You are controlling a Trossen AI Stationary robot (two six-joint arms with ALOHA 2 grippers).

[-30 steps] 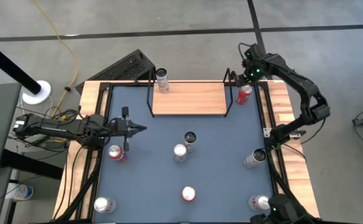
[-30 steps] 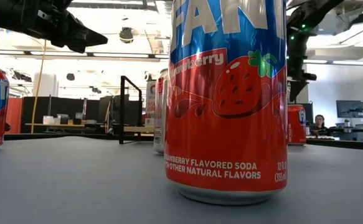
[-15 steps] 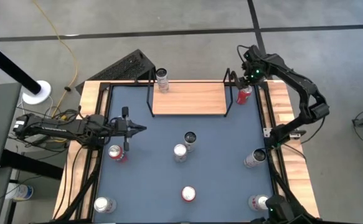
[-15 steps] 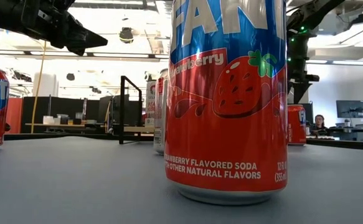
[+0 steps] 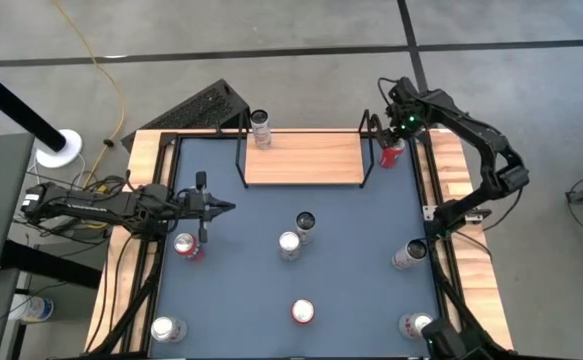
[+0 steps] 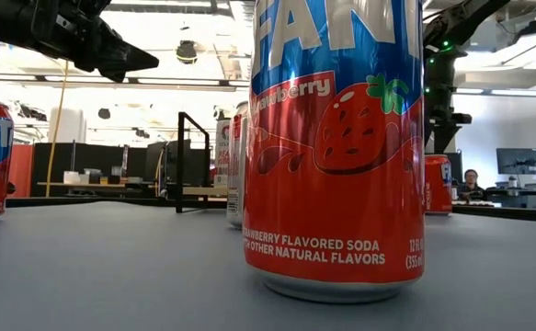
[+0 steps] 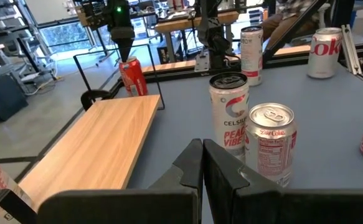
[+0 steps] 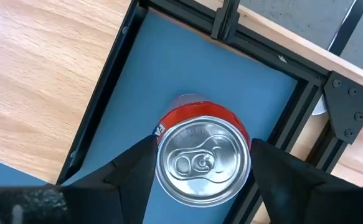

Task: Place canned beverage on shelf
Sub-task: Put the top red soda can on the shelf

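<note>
Red aluminium soda can [image 8: 203, 158] bracketed by the spread right gripper [image 8: 201, 163].
Thin, slick wall: take it mid-body, squeeze gently, beside the light-wood shelf [image 5: 303, 159].

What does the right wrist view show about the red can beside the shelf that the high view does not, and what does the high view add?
Only the right wrist view shows the red can top-on, pull tab visible, with a dark finger on either side, spread apart, so the right gripper is open around it.

Only the high view shows the left gripper shut above the mat, a can already on the shelf's left end, and other cans scattered on the mat.

Both show the red can standing on the blue mat just off the shelf's right end.
</note>
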